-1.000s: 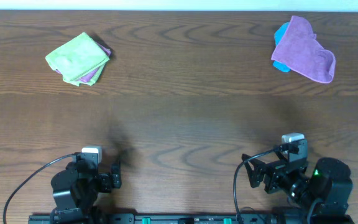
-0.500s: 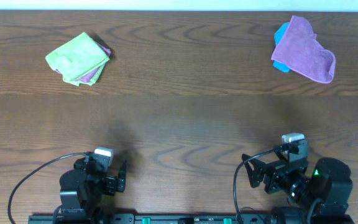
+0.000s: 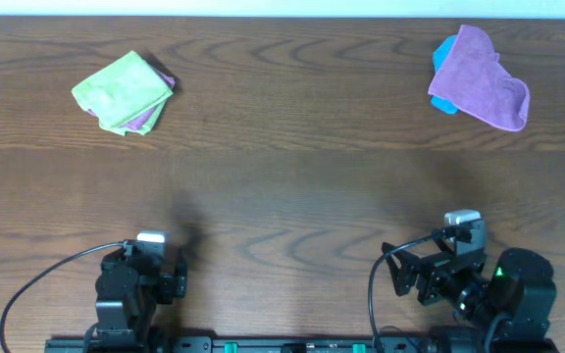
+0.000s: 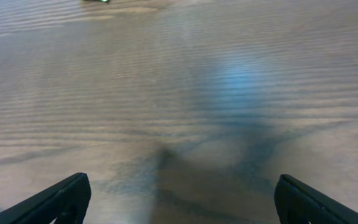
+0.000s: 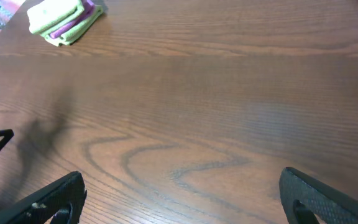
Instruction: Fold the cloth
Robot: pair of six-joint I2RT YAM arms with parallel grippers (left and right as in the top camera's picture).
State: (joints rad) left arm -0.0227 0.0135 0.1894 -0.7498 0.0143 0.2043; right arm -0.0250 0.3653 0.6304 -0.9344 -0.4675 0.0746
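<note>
Overhead: cloth (image 3: 121, 91) is seen already folded, well ahead of left hand (image 4: 182, 193); it and right hand (image 5: 180, 186) are spread open, empty. Task is judged done.

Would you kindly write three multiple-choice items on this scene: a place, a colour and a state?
1. Where does the lime-green cloth lie on the table?
A. Far right
B. Far left
C. Between the arms
2. What colour peeks from under the far-right purple cloth?
A. Red
B. White
C. Blue
3. How do the left gripper's fingers stand?
A. Spread apart, holding nothing
B. Shut on the cloth
C. Shut empty

1 B: overhead, it lies folded at far left.
2 C: a blue cloth edge shows beside it.
3 A: only bare table shows between them.
</note>
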